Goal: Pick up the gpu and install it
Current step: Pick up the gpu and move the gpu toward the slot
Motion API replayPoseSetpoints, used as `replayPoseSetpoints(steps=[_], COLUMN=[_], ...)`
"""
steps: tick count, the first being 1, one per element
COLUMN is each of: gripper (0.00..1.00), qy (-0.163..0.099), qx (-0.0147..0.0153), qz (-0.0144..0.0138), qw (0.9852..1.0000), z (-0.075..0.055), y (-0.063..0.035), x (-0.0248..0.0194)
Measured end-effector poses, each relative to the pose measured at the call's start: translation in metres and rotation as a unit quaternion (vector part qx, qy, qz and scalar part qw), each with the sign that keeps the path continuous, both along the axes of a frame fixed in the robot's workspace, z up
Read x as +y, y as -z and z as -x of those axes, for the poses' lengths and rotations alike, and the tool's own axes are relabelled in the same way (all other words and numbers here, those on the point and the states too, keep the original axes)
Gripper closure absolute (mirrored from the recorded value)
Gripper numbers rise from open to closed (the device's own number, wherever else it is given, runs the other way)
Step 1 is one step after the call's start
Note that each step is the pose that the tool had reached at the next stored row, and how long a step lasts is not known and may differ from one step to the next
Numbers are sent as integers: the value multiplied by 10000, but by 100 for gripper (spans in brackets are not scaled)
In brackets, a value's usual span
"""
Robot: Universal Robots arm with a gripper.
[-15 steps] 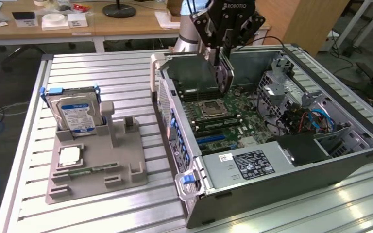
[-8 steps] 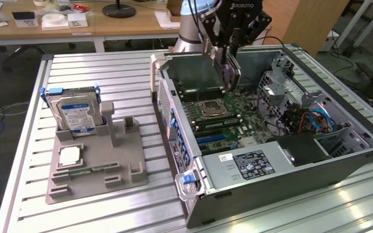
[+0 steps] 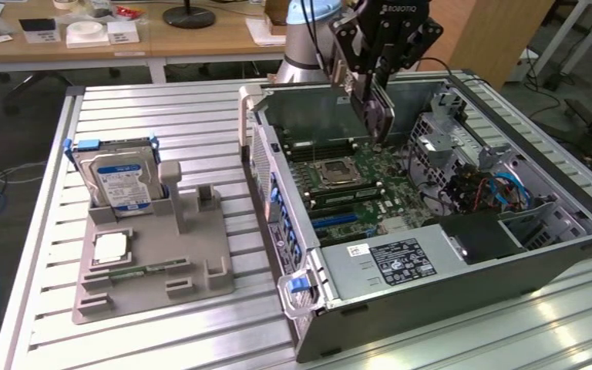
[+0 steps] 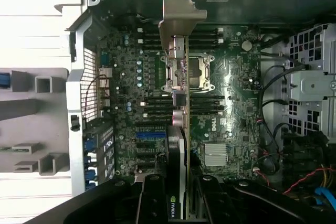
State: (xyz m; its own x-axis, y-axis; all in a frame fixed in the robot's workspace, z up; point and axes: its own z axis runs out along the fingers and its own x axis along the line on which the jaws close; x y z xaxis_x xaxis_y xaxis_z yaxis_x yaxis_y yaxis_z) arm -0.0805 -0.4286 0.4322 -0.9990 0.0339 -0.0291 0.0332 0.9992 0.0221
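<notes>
On the exterior view's left, a grey holder [image 3: 198, 254] on the slatted table [image 3: 173, 116] carries an upright hard drive [image 3: 121, 181], a square processor chip [image 3: 111, 247] and a narrow RAM stick [image 3: 136, 272]. To its right lies the open computer case [image 3: 450, 289], its motherboard [image 3: 363, 196] facing up and the processor socket [image 3: 339, 171] near the middle. Over the board, the gripper [image 3: 370, 73] is clamped on the gpu [image 3: 376, 116], which hangs on edge above the motherboard. The wrist view shows the gpu [image 4: 178, 103] edge-on, its silver bracket [image 4: 178, 17] at the end away from the gripper. Farther right are the power supply [image 3: 399, 262] and red and blue cables [image 3: 496, 189]
</notes>
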Motion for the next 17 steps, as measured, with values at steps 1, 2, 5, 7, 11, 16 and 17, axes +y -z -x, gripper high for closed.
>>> replayPoseSetpoints(steps=[1,2,5,7,11,16,17], gripper=[73,73,73,73,73,73,73], qy=[0,0,0,0,0,0,0], qx=[0,0,0,0,0,0,0], qz=[0,0,-1,-1,-1,-2,-2], qw=[10000,10000,10000,10000,10000,10000,10000], z=[-14,-21,-24,-24,-24,-78,-98], y=[0,0,0,0,0,1,1], x=[1,1,1,1,1,2,3])
